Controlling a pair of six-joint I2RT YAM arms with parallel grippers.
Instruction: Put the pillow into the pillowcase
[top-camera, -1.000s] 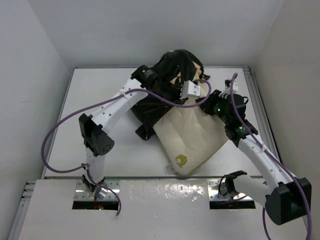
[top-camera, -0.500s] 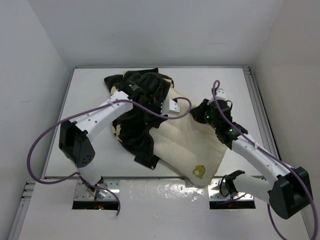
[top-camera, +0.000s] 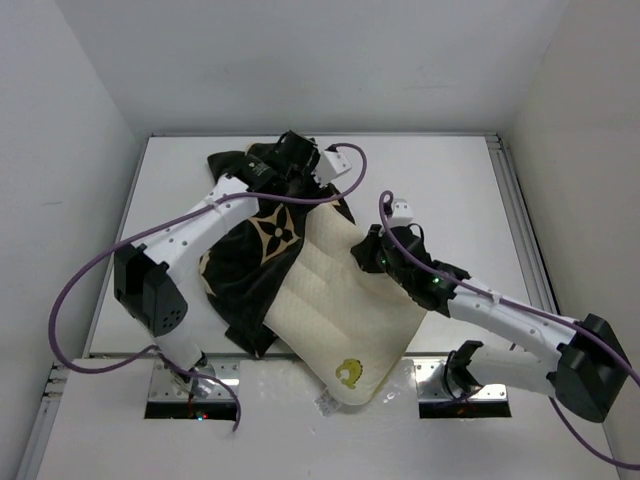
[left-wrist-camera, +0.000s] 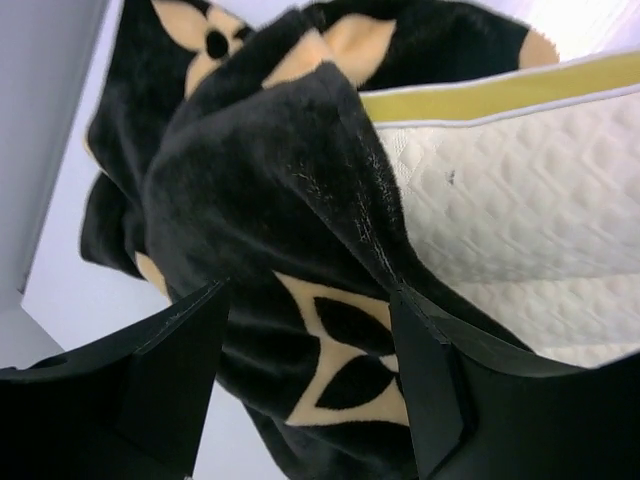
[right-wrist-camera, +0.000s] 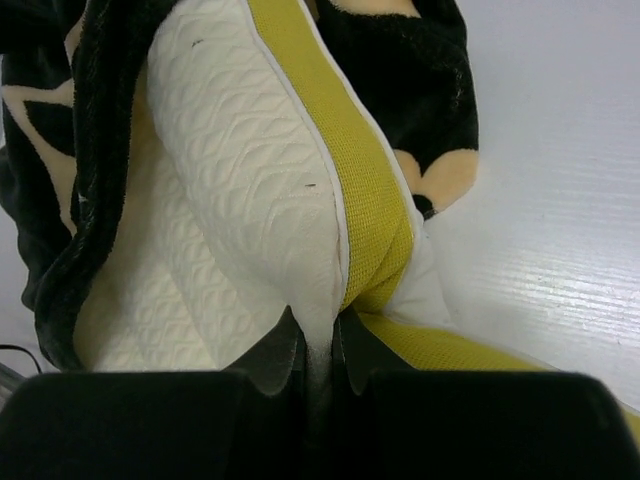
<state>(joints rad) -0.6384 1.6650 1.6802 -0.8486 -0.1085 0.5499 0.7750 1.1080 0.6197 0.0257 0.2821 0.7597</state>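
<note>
The left claw (left-wrist-camera: 305, 295) stands apart, with the pillowcase (left-wrist-camera: 260, 200) bunched just beyond its tips and covering the pillow's (top-camera: 345, 300) far end. The right claw (right-wrist-camera: 318, 335) is pinched on the pillow's edge seam (yellow-green band alongside), with the white table (top-camera: 460, 180) below. A second ago the left claw was closed and the bundle lay farther back.

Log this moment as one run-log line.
pillow: partly inside pillowcase, logo end out | left jaws: open over pillowcase | right jaws: shut on pillow edge
</note>
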